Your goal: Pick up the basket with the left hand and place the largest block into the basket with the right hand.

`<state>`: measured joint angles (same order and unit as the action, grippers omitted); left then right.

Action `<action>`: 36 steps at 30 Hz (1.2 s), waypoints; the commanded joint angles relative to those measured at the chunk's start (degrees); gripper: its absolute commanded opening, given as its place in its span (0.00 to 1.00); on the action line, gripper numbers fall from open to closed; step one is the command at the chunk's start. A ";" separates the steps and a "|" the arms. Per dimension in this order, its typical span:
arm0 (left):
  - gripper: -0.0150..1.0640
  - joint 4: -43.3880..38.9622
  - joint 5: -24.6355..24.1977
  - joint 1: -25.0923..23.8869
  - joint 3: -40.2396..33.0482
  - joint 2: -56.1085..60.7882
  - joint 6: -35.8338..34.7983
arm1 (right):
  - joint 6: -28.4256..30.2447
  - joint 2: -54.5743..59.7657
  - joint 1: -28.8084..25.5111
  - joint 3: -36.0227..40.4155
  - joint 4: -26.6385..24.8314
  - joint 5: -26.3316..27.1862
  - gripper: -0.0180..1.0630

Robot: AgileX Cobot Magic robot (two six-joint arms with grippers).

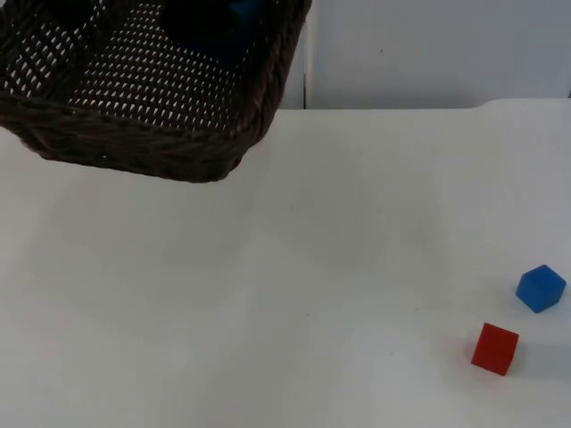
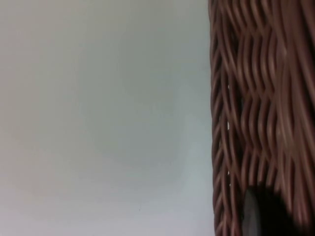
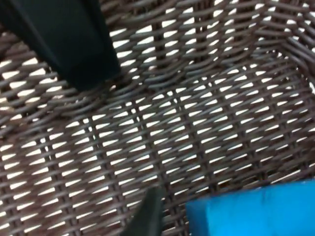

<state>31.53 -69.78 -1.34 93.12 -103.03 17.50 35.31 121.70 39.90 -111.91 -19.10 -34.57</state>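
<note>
One white, smooth table (image 1: 268, 312) lies under a dark brown basket (image 1: 143, 98) of open wicker weave, rounded at its corners and raised off the surface, with the left gripper (image 2: 261, 216) clamped on its woven wall. Inside it, on the lattice floor, sits the largest block (image 3: 251, 211), plain blue and flat-faced, its long edge running nearly along the weave rows, with the right gripper (image 1: 203, 27) just beside it; that gripper is opening and does not grasp the block. Two small cubes, a blue cube (image 1: 541, 288) and a red cube (image 1: 495, 348), stand near each other on the table, well apart from the basket.
</note>
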 commanded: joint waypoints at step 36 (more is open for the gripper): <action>0.01 6.33 9.21 8.59 0.22 -14.90 5.36 | -7.48 -30.60 -6.08 6.90 -0.34 -15.39 0.90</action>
<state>34.09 -62.56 6.27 93.12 -117.52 22.45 27.61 92.17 33.83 -105.46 -19.25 -49.93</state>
